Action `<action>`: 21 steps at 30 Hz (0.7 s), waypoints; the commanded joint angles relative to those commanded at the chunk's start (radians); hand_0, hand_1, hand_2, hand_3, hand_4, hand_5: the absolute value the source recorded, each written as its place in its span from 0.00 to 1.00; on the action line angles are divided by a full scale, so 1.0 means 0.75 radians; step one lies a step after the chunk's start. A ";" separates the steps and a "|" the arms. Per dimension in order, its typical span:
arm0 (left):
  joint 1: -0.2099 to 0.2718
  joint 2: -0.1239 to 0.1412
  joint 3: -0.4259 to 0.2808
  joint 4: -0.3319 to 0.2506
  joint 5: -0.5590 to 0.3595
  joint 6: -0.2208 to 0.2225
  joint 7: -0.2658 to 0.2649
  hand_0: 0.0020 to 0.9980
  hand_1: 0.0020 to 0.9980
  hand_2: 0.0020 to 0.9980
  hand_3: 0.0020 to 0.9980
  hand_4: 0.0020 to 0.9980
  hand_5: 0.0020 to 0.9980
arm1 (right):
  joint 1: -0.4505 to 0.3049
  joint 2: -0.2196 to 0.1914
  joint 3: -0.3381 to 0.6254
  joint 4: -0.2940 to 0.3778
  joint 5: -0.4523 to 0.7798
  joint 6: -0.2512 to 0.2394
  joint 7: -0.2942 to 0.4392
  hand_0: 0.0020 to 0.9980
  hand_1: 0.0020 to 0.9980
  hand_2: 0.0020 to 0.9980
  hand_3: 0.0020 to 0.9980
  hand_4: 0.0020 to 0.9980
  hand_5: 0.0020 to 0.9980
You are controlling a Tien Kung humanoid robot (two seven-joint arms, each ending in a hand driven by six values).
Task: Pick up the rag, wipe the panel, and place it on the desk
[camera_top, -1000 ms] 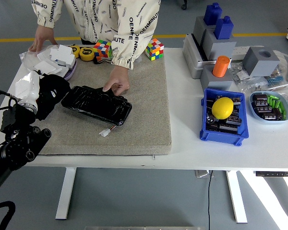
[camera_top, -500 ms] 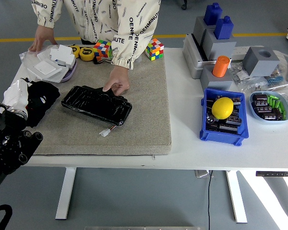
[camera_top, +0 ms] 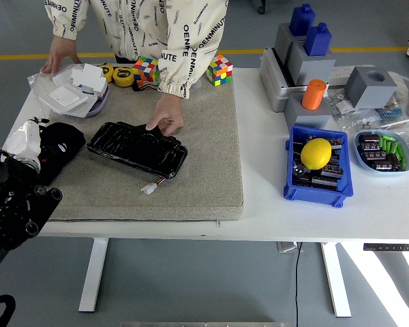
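The black rag (camera_top: 60,142) lies by the left hand (camera_top: 41,146) at the left edge of the grey mat (camera_top: 191,170), just beside the panel (camera_top: 138,148). The panel is held down by a person's hand (camera_top: 165,121) at its far edge.

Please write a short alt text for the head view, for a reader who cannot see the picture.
The left robot hand rests at the left edge of a grey mat beside a black rag, next to a glossy black panel. A person across the white table steadies the panel with one hand; the other hand lies on a plastic bag.
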 joint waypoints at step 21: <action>0.216 -0.060 -0.362 -0.506 -0.597 0.155 -0.357 0.47 0.63 0.67 0.65 0.88 0.23 | 0.002 0.003 -0.001 -0.004 -0.014 -0.001 -0.001 0.55 0.56 0.49 0.52 0.89 0.35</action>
